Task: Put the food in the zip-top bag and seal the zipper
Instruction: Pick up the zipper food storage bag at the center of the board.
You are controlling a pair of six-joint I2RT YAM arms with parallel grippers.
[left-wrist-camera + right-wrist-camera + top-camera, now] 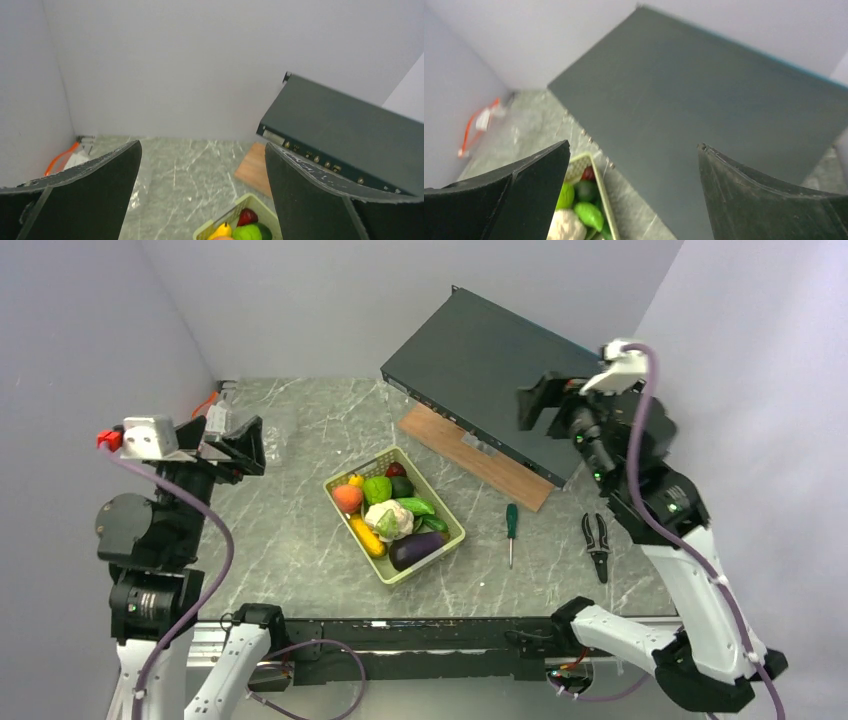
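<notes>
Left, right jaws spread wide, food [390, 518] in basket [455, 531] between, well apart

Illumination: bright, even, diffuse, from overhead; the walls take a pale violet cast. Shadows: soft and short, one under the raised dark case [480, 370], a faint one beside the basket [432, 492]. Glare: slight sheen on the marble table [290, 530]. Focus: top external view sharp; left wrist view sharp at distance; right wrist view soft throughout, with the food [576, 212] and zip-top bag [479, 125] smeared.

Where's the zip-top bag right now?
Top view: the zip-top bag lies far-left on the table by the wall, beyond the left gripper, left of the basket.
</notes>
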